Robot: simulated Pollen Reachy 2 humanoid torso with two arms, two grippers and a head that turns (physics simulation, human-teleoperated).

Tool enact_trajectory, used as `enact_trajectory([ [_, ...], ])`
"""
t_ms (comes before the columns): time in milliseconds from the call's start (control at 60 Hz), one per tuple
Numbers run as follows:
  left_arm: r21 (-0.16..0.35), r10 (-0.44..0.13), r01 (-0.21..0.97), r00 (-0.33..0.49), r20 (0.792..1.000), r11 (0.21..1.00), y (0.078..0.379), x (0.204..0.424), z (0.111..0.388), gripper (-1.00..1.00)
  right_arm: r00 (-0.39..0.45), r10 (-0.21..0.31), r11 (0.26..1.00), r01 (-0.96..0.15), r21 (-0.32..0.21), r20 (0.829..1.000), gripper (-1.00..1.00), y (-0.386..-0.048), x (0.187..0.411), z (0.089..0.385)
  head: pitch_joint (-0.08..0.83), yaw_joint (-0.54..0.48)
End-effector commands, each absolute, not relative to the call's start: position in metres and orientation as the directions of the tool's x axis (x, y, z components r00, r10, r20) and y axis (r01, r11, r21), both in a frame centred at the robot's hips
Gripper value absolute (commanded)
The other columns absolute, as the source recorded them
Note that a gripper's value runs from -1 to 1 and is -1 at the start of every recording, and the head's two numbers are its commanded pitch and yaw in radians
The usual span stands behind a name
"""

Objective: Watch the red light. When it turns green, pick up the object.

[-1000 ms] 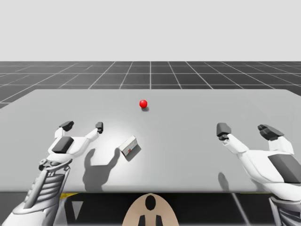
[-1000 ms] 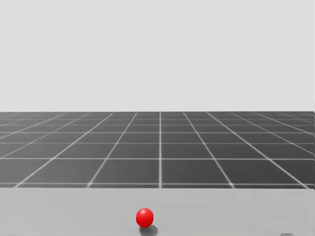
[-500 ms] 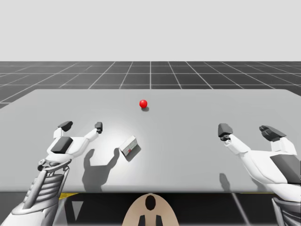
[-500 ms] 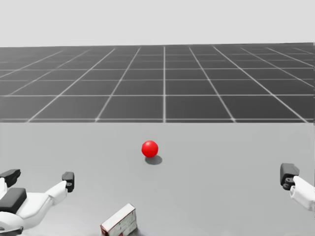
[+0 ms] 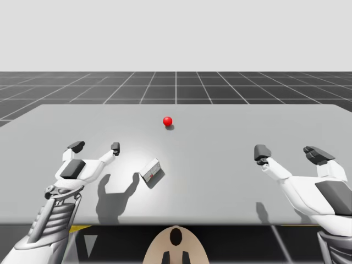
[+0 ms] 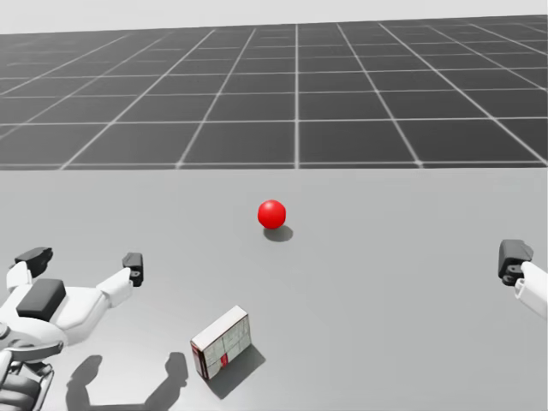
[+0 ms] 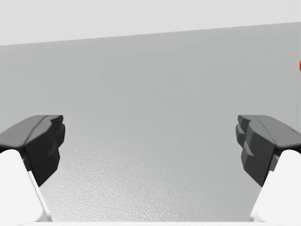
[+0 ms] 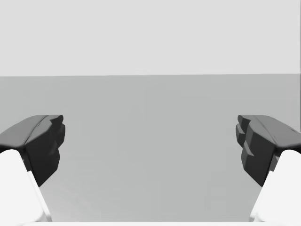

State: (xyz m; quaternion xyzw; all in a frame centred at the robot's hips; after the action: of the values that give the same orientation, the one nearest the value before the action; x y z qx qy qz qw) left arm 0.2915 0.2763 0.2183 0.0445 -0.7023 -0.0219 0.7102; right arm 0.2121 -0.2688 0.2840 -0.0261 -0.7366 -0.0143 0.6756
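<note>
Light point(image 5: 168, 121) red, ahead of both grippers. White box point(image 5: 150, 171) on table point(image 5: 220, 181), near left gripper point(image 5: 95, 147), to its right, untouched. Left gripper spread wide, empty. Right gripper point(image 5: 289, 153) likewise, well apart from box.

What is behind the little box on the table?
Behind the little box, farther back on the grey table, sits the red ball, not touching it. The box's back side is hidden.

I'm counting one red light point(image 5: 168, 121) and one small white box point(image 5: 150, 171), both sitting on one grey table point(image 5: 220, 165). I'm also counting two grippers, the left gripper point(image 5: 95, 146) and the right gripper point(image 5: 289, 153), each showing two dark-tipped fingers.
</note>
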Motion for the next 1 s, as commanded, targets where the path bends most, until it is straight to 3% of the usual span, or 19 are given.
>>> enact_trajectory([
  [17, 0.095, -0.095, -0.031, 0.012, 0.995, 0.995, 0.276, 0.2916, 0.2183, -1.0, -0.086, 0.02, 0.998, 0.059, -0.014, 0.996, -1.0, -0.2682, 0.212, 0.2835, 0.393, 0.06],
  [1000, 0.093, -0.093, -0.025, 0.003, 0.996, 0.995, 0.2748, 0.2912, 0.2183, -1.0, -0.074, 0.035, 0.998, 0.055, -0.031, 0.997, -1.0, -0.2671, 0.2134, 0.2814, 0.386, 0.06],
])
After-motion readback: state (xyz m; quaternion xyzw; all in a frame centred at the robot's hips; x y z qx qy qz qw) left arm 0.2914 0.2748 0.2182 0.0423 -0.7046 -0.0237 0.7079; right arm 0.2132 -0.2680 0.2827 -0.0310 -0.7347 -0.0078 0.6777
